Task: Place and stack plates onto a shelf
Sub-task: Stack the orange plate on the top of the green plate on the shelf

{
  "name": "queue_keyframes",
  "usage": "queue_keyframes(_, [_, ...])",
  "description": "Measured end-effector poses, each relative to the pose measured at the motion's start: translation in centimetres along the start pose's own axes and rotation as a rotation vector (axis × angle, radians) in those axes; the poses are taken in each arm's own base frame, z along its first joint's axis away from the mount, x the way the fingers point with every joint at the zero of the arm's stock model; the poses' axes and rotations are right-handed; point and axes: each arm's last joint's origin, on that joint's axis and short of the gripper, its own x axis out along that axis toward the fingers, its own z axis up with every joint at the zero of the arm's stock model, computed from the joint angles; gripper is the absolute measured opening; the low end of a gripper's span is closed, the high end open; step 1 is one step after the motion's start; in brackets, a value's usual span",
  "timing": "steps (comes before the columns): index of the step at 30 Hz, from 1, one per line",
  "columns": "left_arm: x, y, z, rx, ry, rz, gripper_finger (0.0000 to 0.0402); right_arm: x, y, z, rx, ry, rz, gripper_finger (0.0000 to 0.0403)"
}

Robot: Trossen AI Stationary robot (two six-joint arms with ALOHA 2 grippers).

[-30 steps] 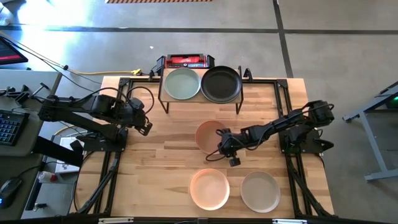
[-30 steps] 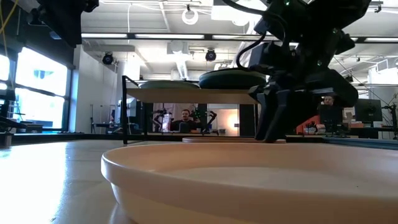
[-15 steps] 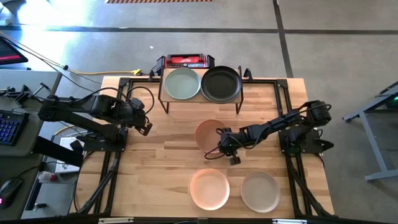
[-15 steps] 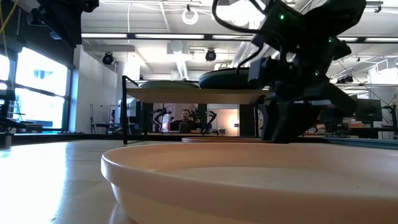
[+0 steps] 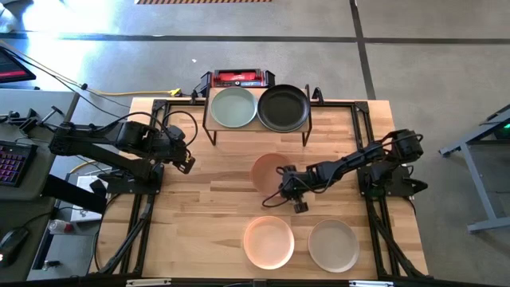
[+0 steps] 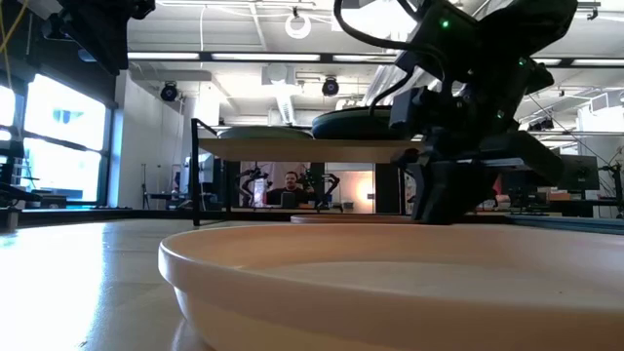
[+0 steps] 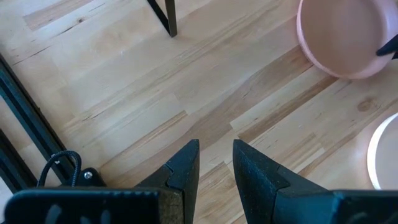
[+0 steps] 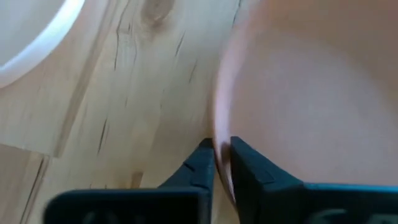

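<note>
Peach-pink plate [image 5: 267, 171] at table centre, in front of shelf [image 5: 256, 127], which already carries a green plate [image 5: 233, 107] and a black plate [image 5: 283, 108]. Right gripper [image 8: 218, 154] pinches its near rim, fingers clamped on the edge. Shelf lies straight beyond the plate. Left gripper [image 7: 215, 163] waits well away at the left side, fingers slightly apart, holding nothing.

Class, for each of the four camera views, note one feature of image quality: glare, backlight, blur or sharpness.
High view: glare streaks the grey floor beyond the wooden table. Low view: bright room lights silhouette the right tool; the near peach-pink round plate looms soft. Right wrist view: the peach-pink plate rim between the fingers is blurred. Left wrist view: wood grain is sharp, left tool slightly parted.
</note>
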Motion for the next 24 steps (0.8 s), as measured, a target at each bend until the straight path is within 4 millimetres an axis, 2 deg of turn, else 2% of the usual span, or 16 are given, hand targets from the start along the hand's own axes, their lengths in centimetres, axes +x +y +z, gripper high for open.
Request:
queue_keyframes(2, [0.0,0.0,0.0,0.000,0.000,0.000,0.0084,0.0,0.0,0.0,0.000,-0.003,0.002,0.0007])
queue_keyframes(9, [0.0,0.0,0.0,-0.006,-0.002,-0.003,0.0084,-0.6,0.0,0.8,0.041,0.005,0.036,0.0003])
queue_keyframes(24, [-0.1,-1.1,0.6,-0.262,-0.038,-0.118,0.0084,-5.4,-0.9,9.2,-0.047,-0.135,0.022,0.0000])
